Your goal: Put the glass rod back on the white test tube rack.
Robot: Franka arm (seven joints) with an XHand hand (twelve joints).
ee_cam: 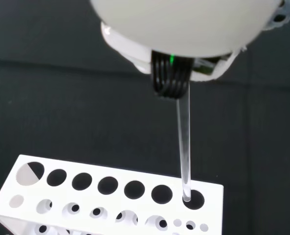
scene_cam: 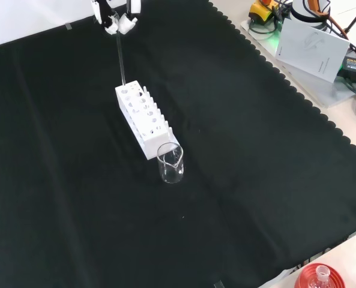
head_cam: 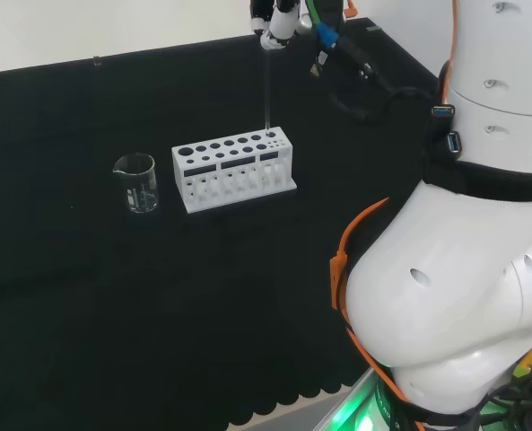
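Fingers of my hand [head_cam: 279, 22] pinch the clear glass rod [head_cam: 267, 85] upright, its tip in the white plastic test tube rack's [head_cam: 234, 168] end hole directly below.

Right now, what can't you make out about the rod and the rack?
- Rod tip depth: the glass rod meets an end hole of the white test tube rack, depth unreadable.
- Robot hand: cut off by the front view's top edge.
- Beaker contents: clear glass, cannot tell.
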